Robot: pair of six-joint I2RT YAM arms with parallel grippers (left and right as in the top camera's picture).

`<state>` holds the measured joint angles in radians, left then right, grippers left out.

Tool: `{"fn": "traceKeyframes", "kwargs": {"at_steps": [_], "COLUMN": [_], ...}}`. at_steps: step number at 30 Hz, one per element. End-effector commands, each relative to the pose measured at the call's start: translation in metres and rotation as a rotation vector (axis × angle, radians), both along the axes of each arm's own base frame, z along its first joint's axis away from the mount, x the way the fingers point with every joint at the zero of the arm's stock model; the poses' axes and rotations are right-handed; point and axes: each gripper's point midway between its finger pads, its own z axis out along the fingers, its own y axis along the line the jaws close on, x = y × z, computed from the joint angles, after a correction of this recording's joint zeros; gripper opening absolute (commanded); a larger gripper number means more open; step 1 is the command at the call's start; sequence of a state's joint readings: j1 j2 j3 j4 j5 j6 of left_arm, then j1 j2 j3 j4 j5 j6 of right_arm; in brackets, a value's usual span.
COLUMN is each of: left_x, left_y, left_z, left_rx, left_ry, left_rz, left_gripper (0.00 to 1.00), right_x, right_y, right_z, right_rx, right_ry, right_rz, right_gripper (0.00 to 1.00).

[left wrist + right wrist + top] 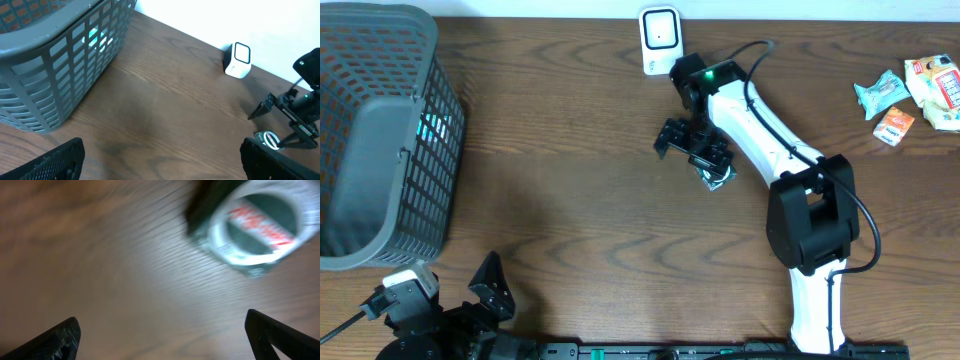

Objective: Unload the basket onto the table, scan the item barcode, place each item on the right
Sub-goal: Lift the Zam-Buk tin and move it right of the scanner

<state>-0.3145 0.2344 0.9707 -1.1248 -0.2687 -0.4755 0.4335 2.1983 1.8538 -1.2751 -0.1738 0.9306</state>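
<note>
The item is a small square green-and-white packet (718, 176) with red lettering on its top, lying on the wooden table. It fills the upper right of the right wrist view (255, 227), blurred. My right gripper (692, 150) hovers just beside and above it, jaws wide open with nothing between them (167, 340). The white barcode scanner (660, 40) stands at the table's back edge, a little behind the gripper, and also shows in the left wrist view (237, 60). My left gripper (470, 300) rests open and empty at the near left (162, 165).
A large grey slatted basket (380, 140) takes up the left side of the table (55, 60). Several snack packets (910, 95) lie at the far right. The right arm's white links (770, 140) run from the front edge toward the scanner.
</note>
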Motion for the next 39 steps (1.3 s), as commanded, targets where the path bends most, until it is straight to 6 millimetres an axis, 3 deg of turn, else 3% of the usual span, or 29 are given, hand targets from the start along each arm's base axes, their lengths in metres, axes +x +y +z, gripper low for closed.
{"fn": "traceKeyframes", "kwargs": {"at_steps": [1, 6, 12, 15, 22, 30, 35, 39], "left_x": [0.000, 0.000, 0.000, 0.000, 0.000, 0.000, 0.000, 0.000], "left_y": [0.003, 0.003, 0.003, 0.003, 0.003, 0.003, 0.003, 0.003], "left_z": [-0.001, -0.001, -0.001, -0.001, -0.001, -0.001, -0.001, -0.001], "left_rx": [0.000, 0.000, 0.000, 0.000, 0.000, 0.000, 0.000, 0.000], "left_ry": [0.000, 0.000, 0.000, 0.000, 0.000, 0.000, 0.000, 0.000], "left_rz": [0.023, 0.023, 0.023, 0.023, 0.023, 0.023, 0.023, 0.023], "left_gripper": [0.98, 0.98, 0.98, 0.98, 0.98, 0.98, 0.98, 0.98], "right_x": [0.011, 0.019, 0.025, 0.023, 0.016, 0.011, 0.000, -0.001], "right_y": [-0.030, -0.053, -0.072, -0.079, -0.079, -0.063, -0.067, -0.064], "right_z": [0.003, 0.004, 0.000, -0.007, -0.025, -0.057, -0.071, -0.073], "right_rx": [-0.166, -0.275, -0.323, -0.333, -0.306, -0.201, -0.210, -0.193], "right_ry": [-0.055, -0.105, -0.114, -0.090, -0.051, -0.037, -0.012, -0.015], "right_rz": [-0.204, -0.339, -0.371, -0.383, -0.390, -0.322, -0.320, -0.251], "right_gripper": [0.98, 0.99, 0.99, 0.91, 0.92, 0.92, 0.75, 0.72]}}
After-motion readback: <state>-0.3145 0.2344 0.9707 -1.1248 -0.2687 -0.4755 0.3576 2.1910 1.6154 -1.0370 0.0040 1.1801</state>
